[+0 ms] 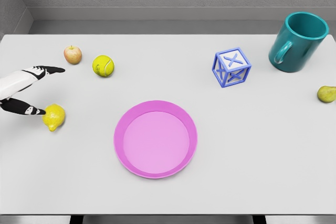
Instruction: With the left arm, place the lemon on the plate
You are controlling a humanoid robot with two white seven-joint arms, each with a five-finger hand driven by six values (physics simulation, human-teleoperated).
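A yellow lemon (54, 117) lies on the white table to the left of the pink plate (155, 139). My left hand (31, 90) comes in from the left edge, just left of the lemon. Its fingers are spread: one dark-tipped finger (52, 70) points right above the lemon, and the thumb (32, 110) touches the lemon's left side. Nothing is grasped. The plate holds nothing. The right arm is out of view.
A small apple (73, 54) and a tennis ball (103, 66) sit behind the lemon. A blue lattice cube (231, 67), a teal mug (297, 42) and a pear (326, 94) stand on the right side of the table.
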